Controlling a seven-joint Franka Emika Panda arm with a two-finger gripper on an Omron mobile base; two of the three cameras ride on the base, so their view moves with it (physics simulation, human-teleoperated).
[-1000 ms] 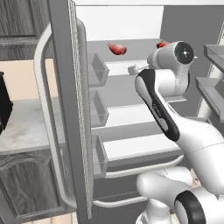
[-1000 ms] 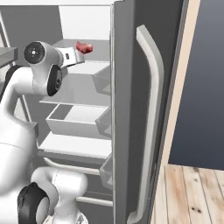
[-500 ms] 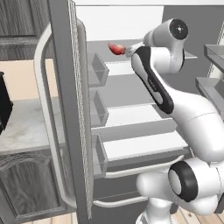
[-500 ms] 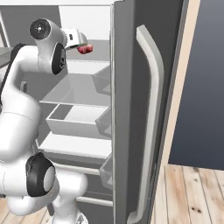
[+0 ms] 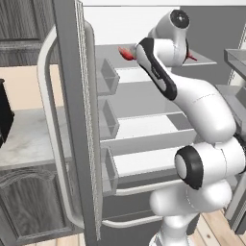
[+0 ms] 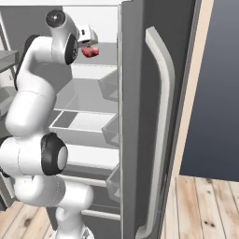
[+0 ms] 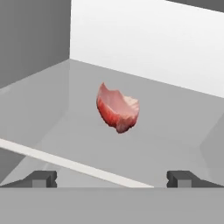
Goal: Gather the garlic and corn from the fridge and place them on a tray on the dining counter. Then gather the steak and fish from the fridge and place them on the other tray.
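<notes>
The fridge [image 6: 140, 116] stands open, its door with a long pale handle running down the centre-right of the right base view and the left of the left base view. The white arm reaches up to the top shelf [image 7: 166, 131], in the upper part of both base views. The gripper [image 7: 111, 178] points at the steak [image 7: 117, 108], and its jaws stand wide apart with nothing between them; the two dark fingertips [image 7: 41, 178] sit low in the hand view, well short of the meat. The steak lies on the grey top shelf near the middle of the hand view, a red and pink piece that seems tilted up on one edge, though this is hard to judge. In the right base view it shows red just beside the hand [image 6: 91, 52].
</notes>
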